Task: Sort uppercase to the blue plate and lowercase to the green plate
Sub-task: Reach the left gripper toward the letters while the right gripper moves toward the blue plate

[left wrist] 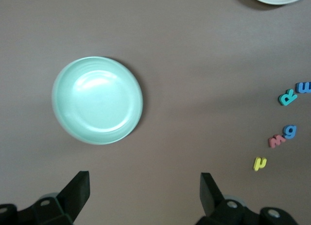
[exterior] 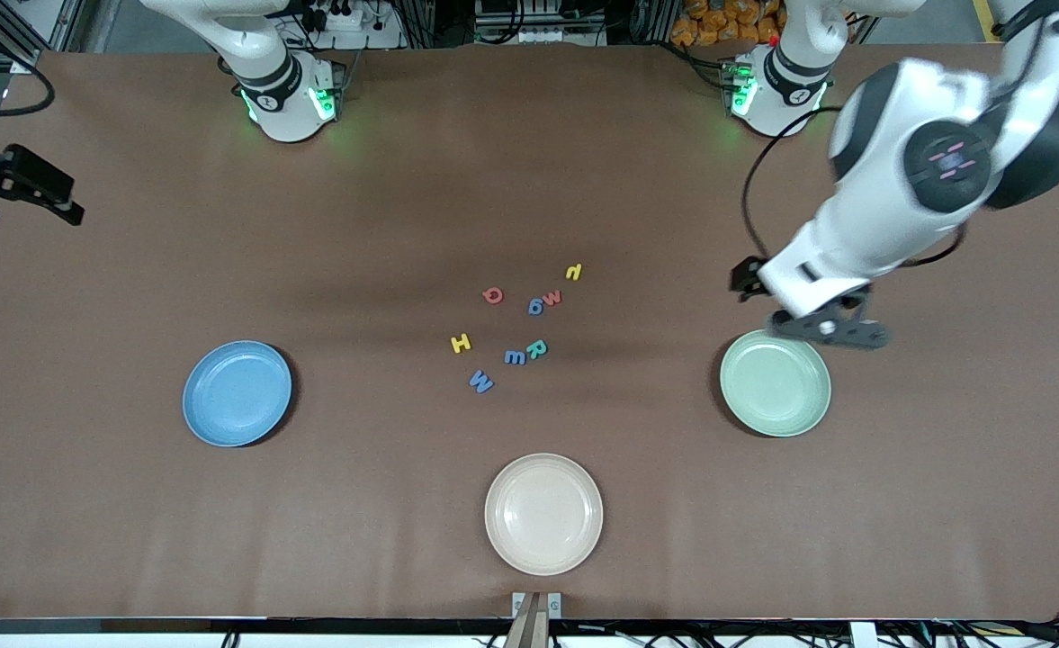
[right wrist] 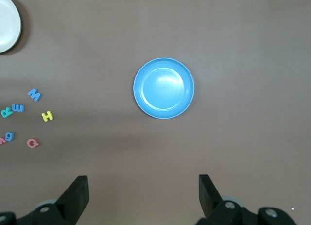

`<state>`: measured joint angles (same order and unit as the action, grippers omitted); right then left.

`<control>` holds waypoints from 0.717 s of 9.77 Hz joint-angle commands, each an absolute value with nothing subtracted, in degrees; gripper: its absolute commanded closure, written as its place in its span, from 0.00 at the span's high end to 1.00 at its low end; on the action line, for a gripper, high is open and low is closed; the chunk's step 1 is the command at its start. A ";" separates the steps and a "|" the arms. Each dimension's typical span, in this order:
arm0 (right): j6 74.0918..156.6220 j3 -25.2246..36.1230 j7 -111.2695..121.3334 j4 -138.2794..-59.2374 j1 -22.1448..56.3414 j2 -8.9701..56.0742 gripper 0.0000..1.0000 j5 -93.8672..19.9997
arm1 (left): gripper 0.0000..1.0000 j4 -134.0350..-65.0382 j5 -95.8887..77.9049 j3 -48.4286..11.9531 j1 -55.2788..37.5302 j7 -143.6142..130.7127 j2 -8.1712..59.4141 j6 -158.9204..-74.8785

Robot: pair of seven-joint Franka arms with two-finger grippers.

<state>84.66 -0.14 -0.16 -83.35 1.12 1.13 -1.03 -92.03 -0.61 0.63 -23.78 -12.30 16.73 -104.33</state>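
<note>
Eight foam letters lie scattered mid-table. The uppercase ones are yellow H (exterior: 461, 343), teal R (exterior: 537, 348), blue W (exterior: 481, 382) and red Q (exterior: 492, 294). The lowercase ones are yellow h (exterior: 573, 271), red w (exterior: 551, 297), blue g (exterior: 535, 307) and blue m (exterior: 515, 357). The blue plate (exterior: 237, 393) is bare toward the right arm's end, and the green plate (exterior: 775, 383) is bare toward the left arm's end. My left gripper (exterior: 828, 329) (left wrist: 145, 181) hangs open over the green plate's rim. My right gripper (right wrist: 143, 183) is open, high above bare table beside the blue plate (right wrist: 164, 88).
A cream plate (exterior: 543, 513) sits near the table's front edge, nearer to the front camera than the letters. Brown cloth covers the table. The right arm's dark hand (exterior: 21, 184) shows at the front view's edge.
</note>
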 commanded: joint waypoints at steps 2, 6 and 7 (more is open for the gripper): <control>85.08 0.00 -0.70 -82.88 5.26 6.57 1.00 -1.23 | 1.00 -90.79 -1.58 1.05 -30.65 -25.35 25.20 -114.13; 96.75 0.00 -9.64 -92.27 12.63 9.57 1.00 -1.23 | 1.00 -90.53 -0.97 1.06 -39.27 -36.46 35.24 -122.43; 97.38 0.00 -12.10 -92.29 14.57 11.49 1.00 -1.23 | 1.00 -91.40 -1.40 0.27 -40.07 -37.26 35.51 -122.43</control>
<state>96.14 -0.30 -8.56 -91.20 12.18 10.43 -1.07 -91.80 -0.66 0.27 -38.94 -35.76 35.31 -122.77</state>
